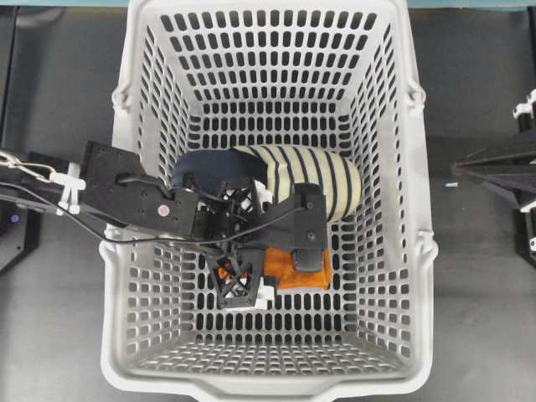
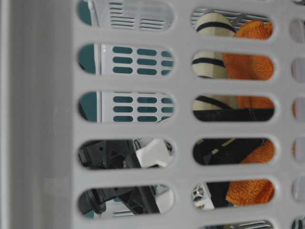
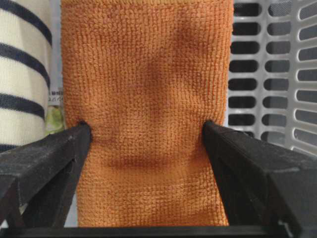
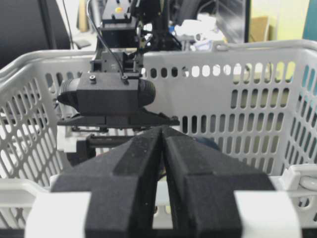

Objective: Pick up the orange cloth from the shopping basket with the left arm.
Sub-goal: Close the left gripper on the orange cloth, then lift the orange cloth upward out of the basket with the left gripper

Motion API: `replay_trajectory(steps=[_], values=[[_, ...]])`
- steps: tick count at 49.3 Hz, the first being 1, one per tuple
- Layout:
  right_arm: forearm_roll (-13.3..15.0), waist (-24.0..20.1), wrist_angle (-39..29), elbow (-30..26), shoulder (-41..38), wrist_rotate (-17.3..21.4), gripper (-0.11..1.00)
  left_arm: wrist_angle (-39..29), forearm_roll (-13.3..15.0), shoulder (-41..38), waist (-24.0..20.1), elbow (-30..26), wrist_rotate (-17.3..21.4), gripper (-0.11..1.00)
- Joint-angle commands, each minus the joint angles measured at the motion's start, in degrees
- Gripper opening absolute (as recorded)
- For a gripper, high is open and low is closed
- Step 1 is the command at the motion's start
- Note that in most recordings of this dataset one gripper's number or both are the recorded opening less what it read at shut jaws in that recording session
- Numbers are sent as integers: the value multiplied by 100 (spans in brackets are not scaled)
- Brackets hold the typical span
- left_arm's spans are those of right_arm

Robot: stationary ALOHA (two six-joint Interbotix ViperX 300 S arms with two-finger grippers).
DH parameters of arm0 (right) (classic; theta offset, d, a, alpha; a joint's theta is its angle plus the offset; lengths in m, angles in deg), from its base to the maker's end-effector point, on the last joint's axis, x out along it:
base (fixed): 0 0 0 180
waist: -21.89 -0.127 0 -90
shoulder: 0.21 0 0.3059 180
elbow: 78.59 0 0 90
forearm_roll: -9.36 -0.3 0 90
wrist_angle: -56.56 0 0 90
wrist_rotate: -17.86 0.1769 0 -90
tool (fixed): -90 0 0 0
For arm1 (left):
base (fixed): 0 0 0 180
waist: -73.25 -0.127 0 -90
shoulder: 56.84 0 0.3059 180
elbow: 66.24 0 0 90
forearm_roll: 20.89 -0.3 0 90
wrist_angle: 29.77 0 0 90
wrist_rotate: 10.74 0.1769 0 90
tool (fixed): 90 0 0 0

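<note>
Black fingers (image 3: pixel 49 168) of the left gripper (image 1: pixel 243 243) open at both edges of the orange cloth (image 3: pixel 148 99), down in the shopping basket (image 1: pixel 402 167) right beside the striped slipper (image 1: pixel 318 180). Not clamped on yet. Best to close on the cloth, then lift straight up, slow, clear of slipper and wall. Right gripper (image 4: pixel 162 163) closed, empty, outside.

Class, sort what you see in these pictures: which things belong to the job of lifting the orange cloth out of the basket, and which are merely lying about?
Belong to the job: orange cloth; shopping basket; left gripper, its fingers open astride the cloth.

Lying about: striped slipper beside the cloth; right gripper, shut, outside the basket.
</note>
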Motion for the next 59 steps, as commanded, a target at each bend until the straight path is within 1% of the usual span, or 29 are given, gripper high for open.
replay_trajectory(steps=[1, 6, 9, 12, 19, 21, 22, 27, 32, 39, 50, 59], values=[[-35, 9, -18, -35, -35, 9, 0, 18, -18, -18, 9, 35, -9, 89], [-26, 9, -35, -35, -35, 0, 0, 9, -18, -9, 9, 53, -26, 85], [-26, 9, -26, -35, -35, 0, 0, -9, -18, -9, 18, 53, 18, 78], [-26, 9, -35, -35, -35, 0, 0, -9, -18, -9, 18, 53, 35, 66], [-26, 9, -79, -26, -35, 9, 0, -18, -18, 0, 18, 79, 62, 30], [-35, 9, -97, -26, -35, 9, 0, -26, -18, 0, 18, 79, 62, 22], [-35, 9, -105, -26, -35, 9, 0, -26, -18, 9, 9, 70, 62, 20], [-35, 9, -105, -26, -35, 0, 0, -105, -26, 88, 0, 70, 62, 20], [-35, 26, -105, -26, -35, 0, 0, -325, -18, 229, -18, 18, 70, 20], [-35, 62, -114, -26, -35, 0, 0, -782, -26, 527, -53, -264, 70, 20], [-35, 88, -114, -26, -35, 9, 0, -1529, -26, 870, -123, -1072, 105, 20], [-35, 88, -114, -26, -35, 9, 0, -2013, -26, 967, -97, -1995, 114, 20]])
